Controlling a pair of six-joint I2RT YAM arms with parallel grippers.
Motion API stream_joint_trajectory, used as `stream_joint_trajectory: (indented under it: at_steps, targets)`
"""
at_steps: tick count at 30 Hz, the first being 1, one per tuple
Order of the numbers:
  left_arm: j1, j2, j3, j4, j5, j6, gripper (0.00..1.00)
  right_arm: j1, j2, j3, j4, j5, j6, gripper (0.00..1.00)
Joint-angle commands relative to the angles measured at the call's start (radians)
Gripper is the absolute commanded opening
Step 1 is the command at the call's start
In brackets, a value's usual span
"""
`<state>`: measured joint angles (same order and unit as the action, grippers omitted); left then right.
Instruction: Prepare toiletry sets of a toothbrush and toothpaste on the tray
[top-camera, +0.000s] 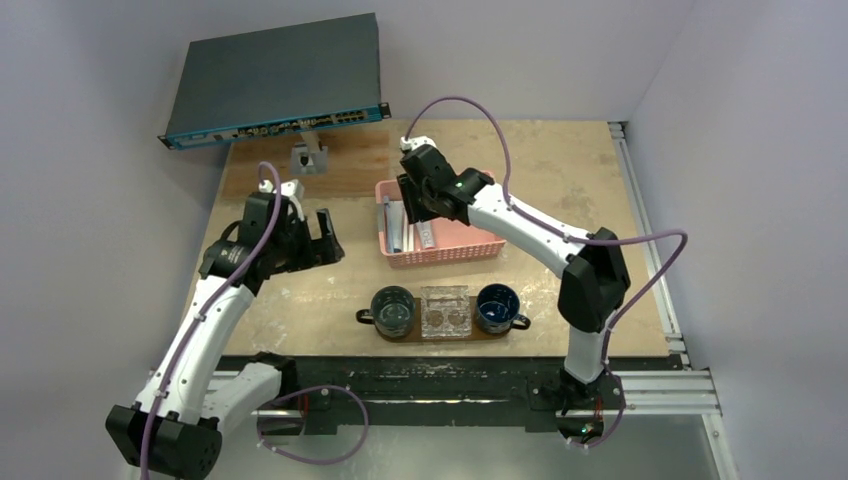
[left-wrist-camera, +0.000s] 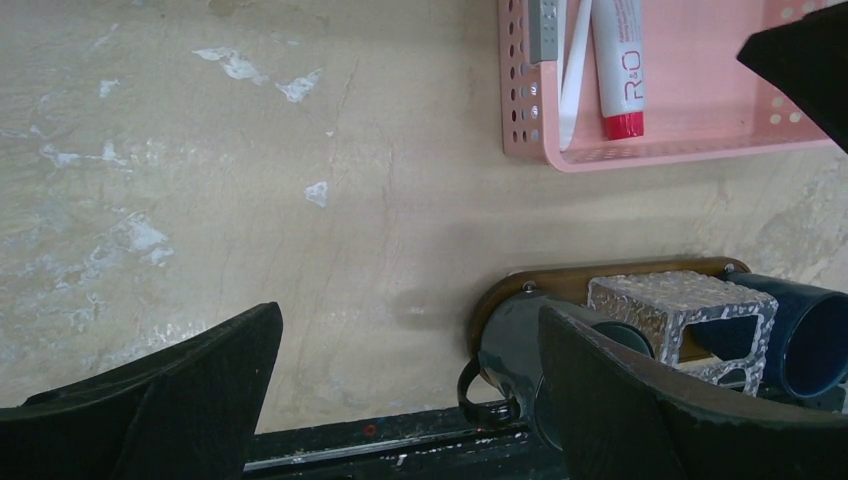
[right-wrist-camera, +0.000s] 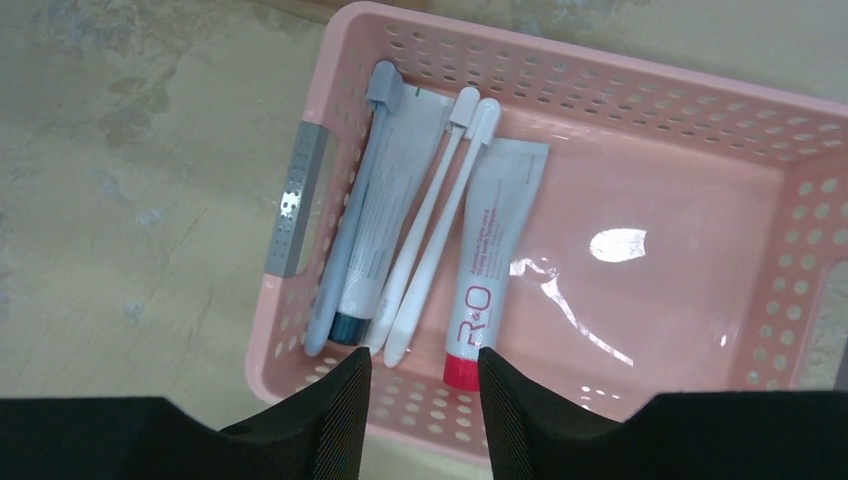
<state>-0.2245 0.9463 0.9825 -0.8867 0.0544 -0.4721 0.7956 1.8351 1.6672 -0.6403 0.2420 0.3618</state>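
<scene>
Two white toothbrushes (right-wrist-camera: 432, 228) lie side by side in the pink basket (right-wrist-camera: 650, 160), between a silver tube with a dark teal cap (right-wrist-camera: 385, 210) and a silver tube with a red cap (right-wrist-camera: 485, 250). A grey-blue toothbrush (right-wrist-camera: 350, 220) lies at the basket's left wall. My right gripper (right-wrist-camera: 425, 385) is open and empty, hovering over the basket's left part above the toothbrushes. The brown tray (left-wrist-camera: 560, 282) sits near the table's front edge. My left gripper (left-wrist-camera: 410, 340) is wide open and empty, above bare table left of the tray.
On the tray stand a dark green mug and a dark blue mug (top-camera: 392, 310) (top-camera: 497, 307) with a clear glass holder (top-camera: 445, 312) between them. A dark network switch (top-camera: 275, 80) sits raised at the back left, with a small grey bracket (top-camera: 308, 158) below it.
</scene>
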Motion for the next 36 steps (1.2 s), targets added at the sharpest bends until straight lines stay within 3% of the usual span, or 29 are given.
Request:
stream_joint_trajectory:
  at_steps: [1,11,24,36]
  targets:
    - [0.006,0.021,-0.01,0.054,0.069,0.03,1.0,-0.023,0.053,0.072,0.044,-0.015,0.033,0.46]
    - [0.005,0.094,-0.019,0.076,0.146,0.037,0.96,-0.071,0.22,0.189,0.026,-0.005,0.059,0.46]
    - [0.004,0.15,-0.021,0.086,0.18,0.038,0.88,-0.144,0.315,0.175,0.031,-0.05,0.059,0.48]
    - [0.004,0.184,-0.018,0.085,0.19,0.039,0.88,-0.18,0.397,0.187,0.06,-0.188,0.063,0.5]
